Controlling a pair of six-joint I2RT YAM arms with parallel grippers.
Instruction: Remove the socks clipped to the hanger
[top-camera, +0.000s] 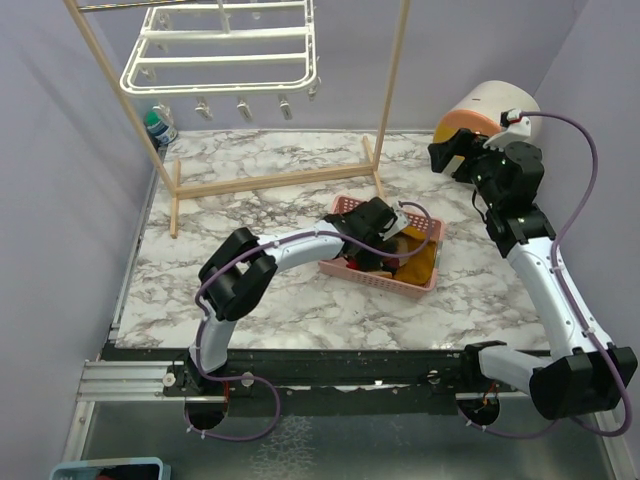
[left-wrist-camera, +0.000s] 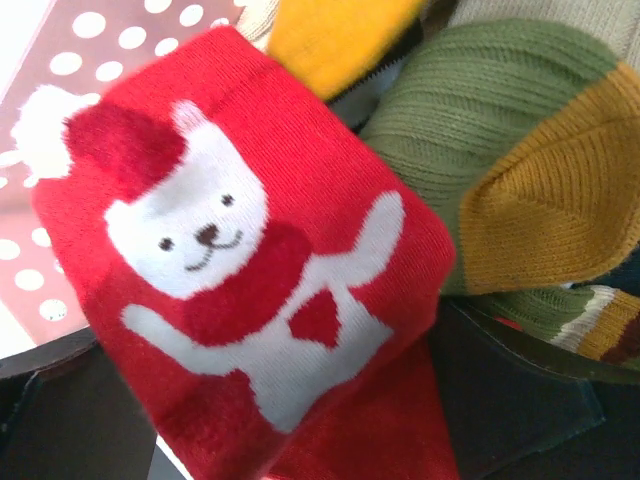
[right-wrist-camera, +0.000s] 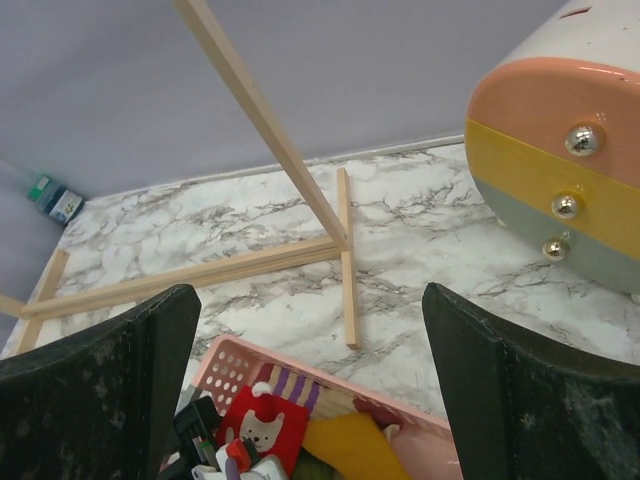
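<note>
The white hanger (top-camera: 220, 50) hangs at the top left with bare clips; I see no socks on it. The socks lie in the pink basket (top-camera: 375, 280). My left gripper (top-camera: 385, 235) is down in the basket, its jaws spread, with a red bear sock (left-wrist-camera: 250, 250) lying between them. Beside it lie an olive green sock (left-wrist-camera: 470, 120) and a mustard sock (left-wrist-camera: 550, 200). My right gripper (right-wrist-camera: 315, 400) is open and empty, raised at the right (top-camera: 455, 150). Below it show the basket's rim (right-wrist-camera: 225, 365), the red sock (right-wrist-camera: 265, 430) and a yellow sock (right-wrist-camera: 350, 445).
A wooden pole frame (top-camera: 270, 178) stands on the marble table behind the basket, and its foot shows in the right wrist view (right-wrist-camera: 345, 260). A round striped container (top-camera: 485, 110) sits at the far right. A green bottle (top-camera: 160, 125) stands at the back left.
</note>
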